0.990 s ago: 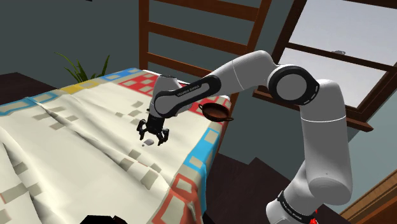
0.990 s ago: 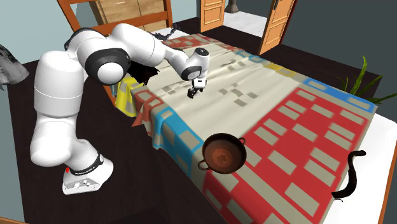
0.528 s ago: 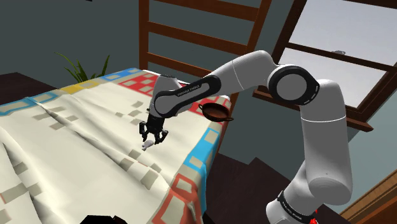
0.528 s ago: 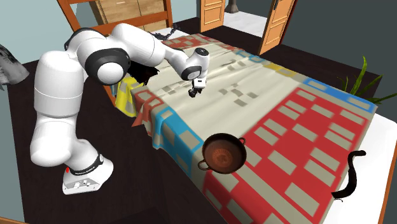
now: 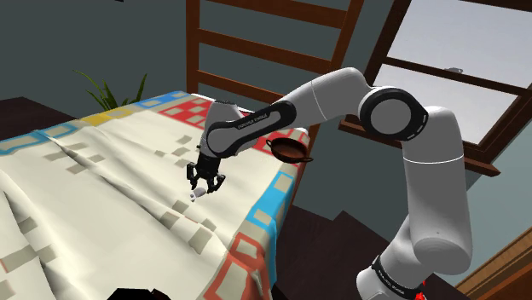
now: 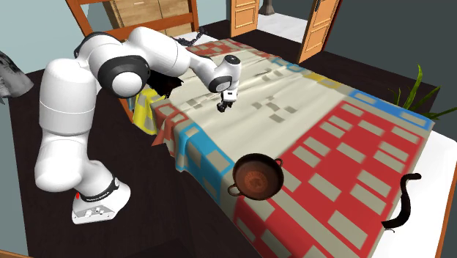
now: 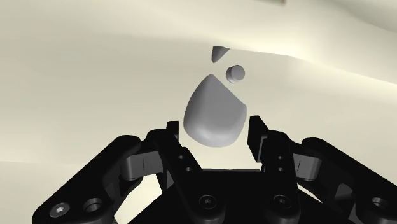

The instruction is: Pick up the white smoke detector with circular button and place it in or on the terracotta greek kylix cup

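Observation:
The small pale grey-white smoke detector (image 7: 213, 118), rounded with a little round button (image 7: 235, 73) beyond it, lies on the cream bedspread. My black gripper (image 7: 214, 137) points down at it, fingers open on its two sides, not yet shut on it. In the shoulder view the gripper (image 5: 205, 182) stands low over the cover with the detector (image 5: 196, 194) showing as a white speck under the fingertips. The kylix cup (image 5: 290, 150), a dark brown bowl with two small handles, sits at the bed's edge behind the arm. In the second exterior view the cup (image 6: 256, 178) lies well nearer the camera than the gripper (image 6: 221, 108).
The bed carries a wrinkled patchwork cover (image 6: 329, 139) of cream, red, blue and yellow squares. A wooden ladder-like frame (image 5: 264, 51) rises behind it, with a window (image 5: 452, 60) and a plant (image 5: 106, 89) nearby. A black curved thing (image 6: 403, 205) lies at the bed's far corner.
One second ago the fingers stood spread wide around the detector; they have closed in on it. Over the last half second nothing visibly moved.

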